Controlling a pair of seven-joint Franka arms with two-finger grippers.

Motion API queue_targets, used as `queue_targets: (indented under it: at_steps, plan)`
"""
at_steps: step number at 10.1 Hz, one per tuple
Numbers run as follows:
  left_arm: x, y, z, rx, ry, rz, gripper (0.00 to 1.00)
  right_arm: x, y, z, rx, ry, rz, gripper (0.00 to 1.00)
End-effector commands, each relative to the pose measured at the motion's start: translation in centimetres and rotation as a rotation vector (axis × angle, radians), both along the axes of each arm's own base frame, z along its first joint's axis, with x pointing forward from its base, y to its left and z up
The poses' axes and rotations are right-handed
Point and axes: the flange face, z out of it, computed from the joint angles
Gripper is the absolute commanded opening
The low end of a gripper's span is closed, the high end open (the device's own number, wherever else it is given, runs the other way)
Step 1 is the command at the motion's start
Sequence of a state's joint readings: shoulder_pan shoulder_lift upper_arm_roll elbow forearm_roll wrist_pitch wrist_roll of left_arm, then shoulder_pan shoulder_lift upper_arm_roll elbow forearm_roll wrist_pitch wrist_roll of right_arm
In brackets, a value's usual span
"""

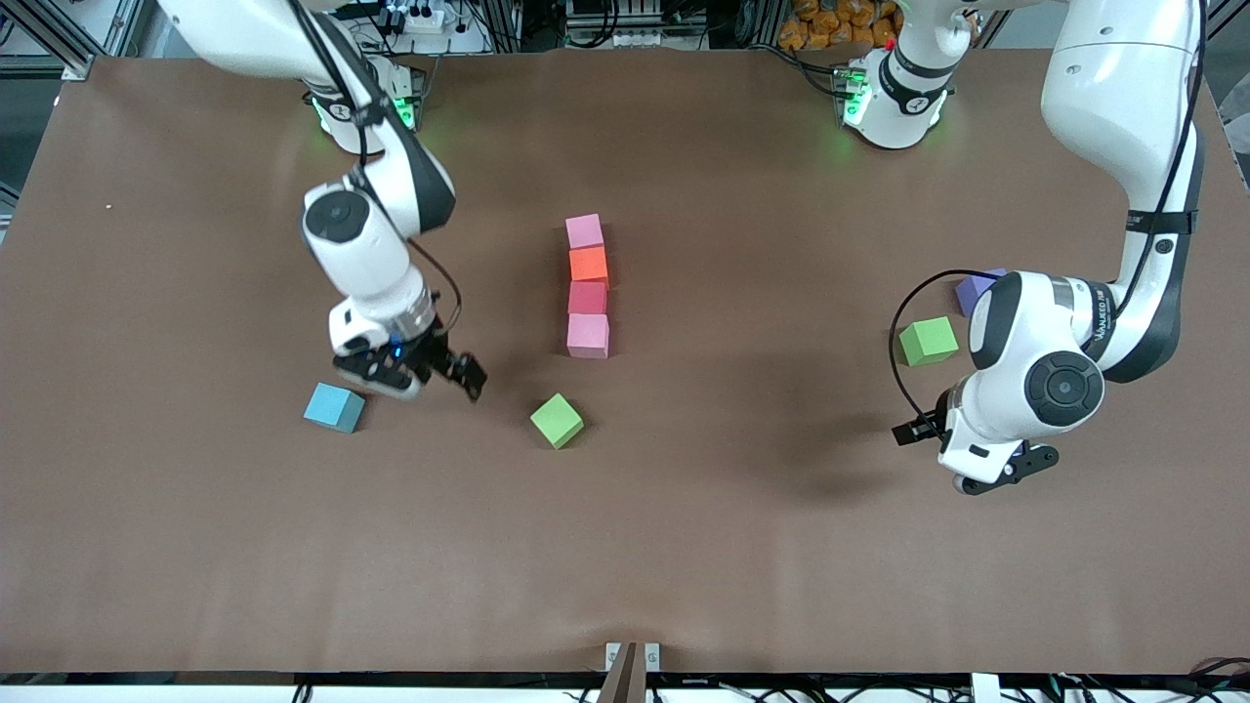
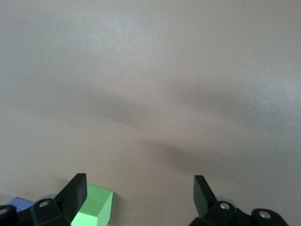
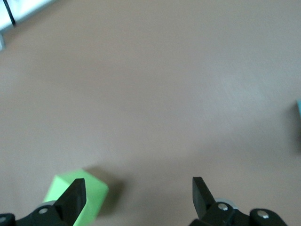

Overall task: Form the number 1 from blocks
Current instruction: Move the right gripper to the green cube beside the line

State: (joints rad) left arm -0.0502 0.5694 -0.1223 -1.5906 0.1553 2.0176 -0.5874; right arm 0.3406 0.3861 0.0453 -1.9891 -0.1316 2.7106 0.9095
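- Front view: four blocks (image 1: 587, 286) stand in a touching column mid-table; nearer the camera lies a loose green block (image 1: 557, 421).
- Right pincer (image 1: 426, 376) hangs open and empty between the blue block (image 1: 333, 407) and that green one.
- Left pincer (image 1: 979, 459) waits open near another green block (image 1: 928, 341).
- Next, probably: right pincer drops over the loose green block, squares up and closes.

High front camera; two close wrist cameras

Eight blocks: two pink (image 1: 584, 231) (image 1: 588, 335), two green (image 1: 557, 421) (image 1: 928, 341), one orange (image 1: 588, 264), red (image 1: 587, 298), blue (image 1: 333, 407), purple (image 1: 975, 289).
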Motion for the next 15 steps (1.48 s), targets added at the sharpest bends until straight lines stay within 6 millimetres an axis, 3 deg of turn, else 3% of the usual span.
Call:
queue_targets:
  at_steps: [1,4,8,13,15]
  plan:
    - [0.2,-0.2,0.6,0.016,-0.017,0.009,1.0,4.5,1.2,-3.2,-0.035,-0.021,-0.019,1.0]
    - [1.4,-0.6,0.9,-0.003,-0.068,0.01,1.0,4.9,2.2,-6.3,-0.053,0.004,-0.009,1.0]
    - [1.7,-0.6,0.1,-0.009,-0.086,0.01,1.0,5.2,4.4,-6.0,-0.084,0.047,0.011,1.0]
    - [2.0,0.5,-0.6,-0.009,-0.09,0.025,1.0,4.8,7.0,-7.9,-0.098,0.055,0.052,1.0]
    - [2.0,0.5,-0.5,-0.009,-0.092,0.026,1.0,4.8,7.9,-8.4,-0.106,0.051,0.064,0.95]
